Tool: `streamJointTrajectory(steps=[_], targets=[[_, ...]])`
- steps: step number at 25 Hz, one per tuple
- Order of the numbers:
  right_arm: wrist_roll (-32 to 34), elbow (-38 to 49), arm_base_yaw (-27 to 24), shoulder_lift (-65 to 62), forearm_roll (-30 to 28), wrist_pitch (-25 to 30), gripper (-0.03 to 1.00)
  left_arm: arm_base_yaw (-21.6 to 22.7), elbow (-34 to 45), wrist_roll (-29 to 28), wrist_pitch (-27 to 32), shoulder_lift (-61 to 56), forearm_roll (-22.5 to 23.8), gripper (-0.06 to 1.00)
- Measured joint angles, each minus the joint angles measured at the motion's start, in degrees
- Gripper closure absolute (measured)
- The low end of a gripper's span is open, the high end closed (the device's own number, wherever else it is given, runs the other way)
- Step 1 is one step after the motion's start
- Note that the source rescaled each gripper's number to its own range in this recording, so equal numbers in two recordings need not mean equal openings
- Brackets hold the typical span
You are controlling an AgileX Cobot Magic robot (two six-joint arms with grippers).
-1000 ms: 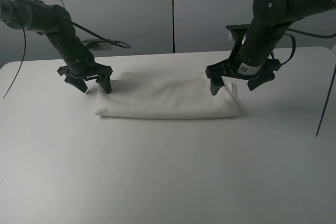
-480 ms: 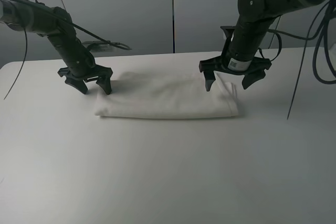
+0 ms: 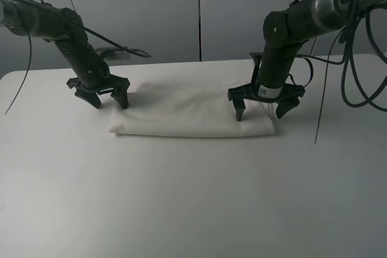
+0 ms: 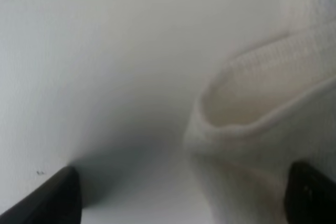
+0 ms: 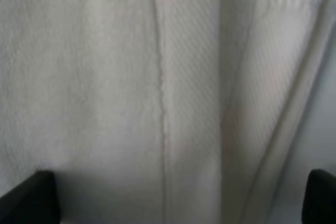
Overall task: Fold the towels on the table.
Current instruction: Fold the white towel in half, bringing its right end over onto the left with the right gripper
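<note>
Towel (image 3: pixel 187 113) on table (image 3: pixel 181 197), left hand (image 3: pixel 110 102) wide apart at one end, right hand (image 3: pixel 260 115) wide apart over the other

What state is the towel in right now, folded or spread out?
Folded. The towel lies as a narrow strip on the table, and both wrist views show stacked layers at its ends.

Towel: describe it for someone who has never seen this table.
On the white table, look toward the far edge, between the left gripper and the right gripper. The towel lies folded into a long cream band, the only soft, textured thing on the smooth top.
</note>
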Motion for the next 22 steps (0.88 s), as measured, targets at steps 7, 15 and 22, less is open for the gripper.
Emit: streamJointTrajectory(steps=[7, 15, 22], targets=[[0.0, -0.2, -0.1, 0.0, -0.1, -2.0, -0.03, 0.0, 0.0, 0.0, 0.0, 0.0, 0.0, -0.05], [-0.3, -0.4, -0.1, 1.0, 1.1, -3.0, 0.40, 0.0, 0.0, 0.0, 0.1, 0.0, 0.0, -0.05], [-3.5, -0.6, -0.1, 1.0, 1.3, -3.4, 0.96, 0.0, 0.0, 0.0, 0.1, 0.0, 0.1, -0.05]])
